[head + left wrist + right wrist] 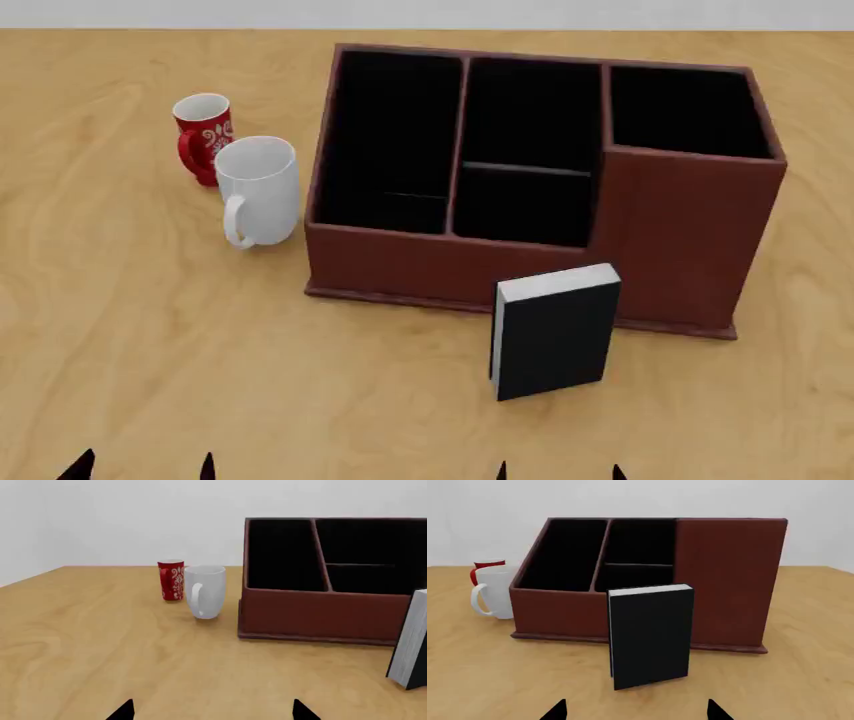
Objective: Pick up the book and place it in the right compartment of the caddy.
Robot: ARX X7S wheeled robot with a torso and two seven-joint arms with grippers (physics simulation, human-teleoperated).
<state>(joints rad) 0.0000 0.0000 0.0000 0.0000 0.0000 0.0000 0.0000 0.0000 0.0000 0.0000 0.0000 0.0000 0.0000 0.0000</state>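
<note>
Black-covered, the book stands upright, long axis vertical, dead ahead of my right jaws, nearer than my left; both are spread, empty.

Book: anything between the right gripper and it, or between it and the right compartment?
Nothing visible blocks the right gripper; only bare table lies before the upright book. The right compartment looks empty, but its taller front wall rises right behind the book.

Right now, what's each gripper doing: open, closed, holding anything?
Left gripper: open, holding nothing.
Right gripper: open, holding nothing; the book stands free on the table ahead of it.
</note>
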